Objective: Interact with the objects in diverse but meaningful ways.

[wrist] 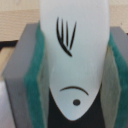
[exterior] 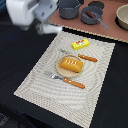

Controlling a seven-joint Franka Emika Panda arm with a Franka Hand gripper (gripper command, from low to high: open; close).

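My gripper (exterior: pixel 44 27) is high over the table's dark far corner at the exterior view's left, blurred, and shut on a white toy fish that sticks out from it. In the wrist view the white toy fish, marked with black lines, fills the gap between the green pads (wrist: pixel 35 75) of my gripper (wrist: pixel 75 80). An orange bread loaf (exterior: pixel 70 64) lies on a tan plate (exterior: pixel 61 70) in the middle of a beige placemat (exterior: pixel 40 82). Orange-handled cutlery lies on either side of the plate, a fork (exterior: pixel 70 81) and a knife (exterior: pixel 86 57). A yellow box (exterior: pixel 80 44) lies beyond.
A pinkish mat (exterior: pixel 107 31) at the back holds a dark grey pot (exterior: pixel 69 9), a small grey pan (exterior: pixel 91 15) with the brown handle of a grey utensil across it, and a tan bowl (exterior: pixel 122 17) at the exterior view's right edge. The table around the mats is black.
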